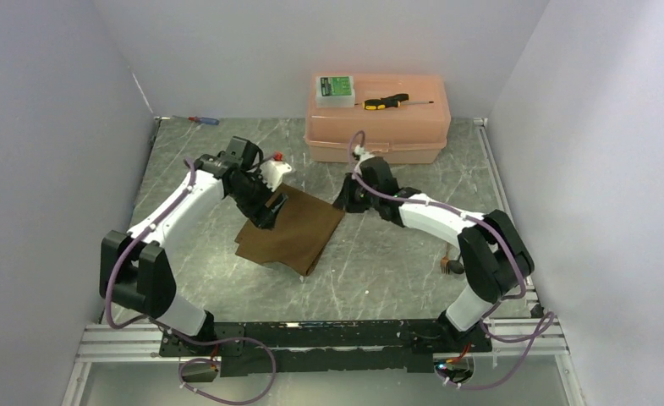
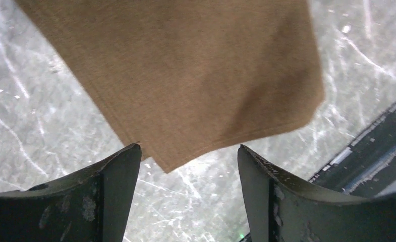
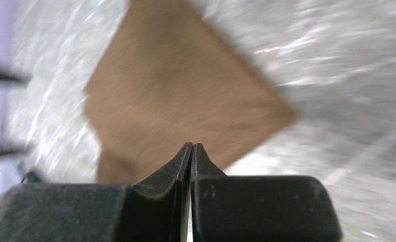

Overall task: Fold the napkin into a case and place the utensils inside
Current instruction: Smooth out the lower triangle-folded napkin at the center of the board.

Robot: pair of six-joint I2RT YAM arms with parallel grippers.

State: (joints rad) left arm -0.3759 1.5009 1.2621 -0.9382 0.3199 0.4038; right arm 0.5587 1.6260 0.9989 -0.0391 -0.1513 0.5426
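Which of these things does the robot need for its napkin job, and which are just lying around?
For the job:
- brown napkin, in the middle of the table
- small dark thing beside the right arm, probably a utensil, too small to be sure

Just lying about:
- pink box at the back
- green packet on its lid
- yellow-and-black screwdriver on its lid
- blue-and-red screwdriver, far left corner

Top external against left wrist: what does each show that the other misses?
Only the top view: the pink box with a yellow screwdriver on its lid, a blue-red screwdriver at the far left edge, and the right claw near the napkin. Only the left wrist: the left claw plainly open, a napkin corner showing between its fingers, ungripped. Both: the brown napkin lying on the marbled table.
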